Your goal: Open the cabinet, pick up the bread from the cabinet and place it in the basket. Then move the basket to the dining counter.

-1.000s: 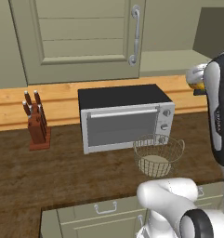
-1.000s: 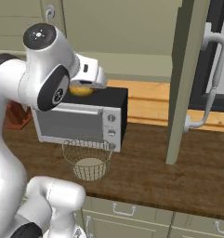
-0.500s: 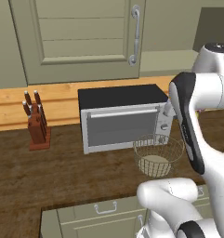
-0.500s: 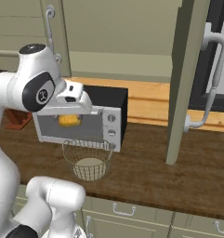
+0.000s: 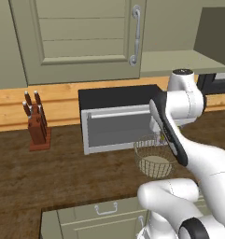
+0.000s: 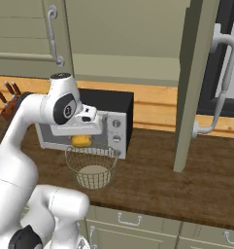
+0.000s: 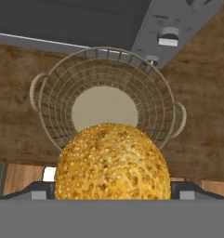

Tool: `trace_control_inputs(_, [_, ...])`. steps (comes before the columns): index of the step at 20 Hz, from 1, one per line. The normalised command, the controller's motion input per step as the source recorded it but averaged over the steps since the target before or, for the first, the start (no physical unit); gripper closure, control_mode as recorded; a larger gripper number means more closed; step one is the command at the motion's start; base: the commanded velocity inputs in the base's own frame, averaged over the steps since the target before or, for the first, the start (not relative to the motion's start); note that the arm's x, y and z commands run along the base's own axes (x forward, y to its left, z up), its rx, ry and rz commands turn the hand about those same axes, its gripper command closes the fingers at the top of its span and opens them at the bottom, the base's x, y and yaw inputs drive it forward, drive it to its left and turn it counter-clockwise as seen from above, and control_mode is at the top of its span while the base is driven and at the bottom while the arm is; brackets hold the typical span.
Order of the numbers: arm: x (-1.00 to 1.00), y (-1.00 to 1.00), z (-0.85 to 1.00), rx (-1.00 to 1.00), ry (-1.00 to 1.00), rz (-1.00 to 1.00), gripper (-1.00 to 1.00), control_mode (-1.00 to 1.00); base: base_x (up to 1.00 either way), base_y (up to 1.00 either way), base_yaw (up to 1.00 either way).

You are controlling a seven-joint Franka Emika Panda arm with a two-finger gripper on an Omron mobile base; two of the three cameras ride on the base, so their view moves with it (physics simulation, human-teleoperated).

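Gripped between the wide-set jaws of the two-finger gripper (image 6: 82,141) is the small round golden-orange bun (image 7: 112,162), its seeded crust seen close up in the hand view with the dark finger tips (image 7: 39,191) just showing at either side of it. In the right base view the bread (image 6: 81,141) is seen held just above the rim of the round wire-mesh basket (image 6: 93,167), apart from the mesh. From the hand camera, the basket (image 7: 48,102) is seen directly beyond the bread, its pale beige disc bottom bare and its two small loop handles visible at the sides.

The basket (image 5: 153,158) is placed on the dark-brown wood worktop (image 5: 62,177), near its front edge, immediately in front of the silver-fronted toaster oven with a black top (image 5: 116,119). The oven is set further back, towards the light wood strip along the wall. A reddish-brown knife block with dark-handled knives (image 5: 37,126) is seen well to the left of the oven, near the back edge of the worktop.

Above the worktop, the tall sage-green wall cabinet door (image 6: 196,82) is seen swung open in the right base view, edge-on, with its silver bar handle (image 6: 220,87) facing right. A second, closed sage-green panelled door with a vertical silver handle (image 5: 86,37) is hung above the knife block and oven. Below the worktop, low pale green drawer fronts with small handles (image 5: 104,214) are visible.
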Motion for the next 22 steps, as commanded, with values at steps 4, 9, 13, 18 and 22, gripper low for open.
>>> trace_control_inputs(4, [0.76,-0.03,-0.57,0.08,0.12,0.11,1.0,-1.0,0.0,0.0,0.0])
trace_control_inputs(9, [0.62,-0.1,-0.58,0.17,0.1,0.14,1.0,-1.0,0.0,0.0,0.0])
trace_control_inputs(13, [0.6,-0.05,-0.67,0.14,0.06,0.11,1.0,-1.0,0.0,0.0,0.0])
trace_control_inputs(18, [0.43,0.0,-0.74,0.03,0.0,0.08,1.0,-1.0,0.0,0.0,0.0])
trace_control_inputs(22, [0.18,0.0,-0.45,0.0,0.0,0.04,1.0,-1.0,0.0,0.0,0.0])
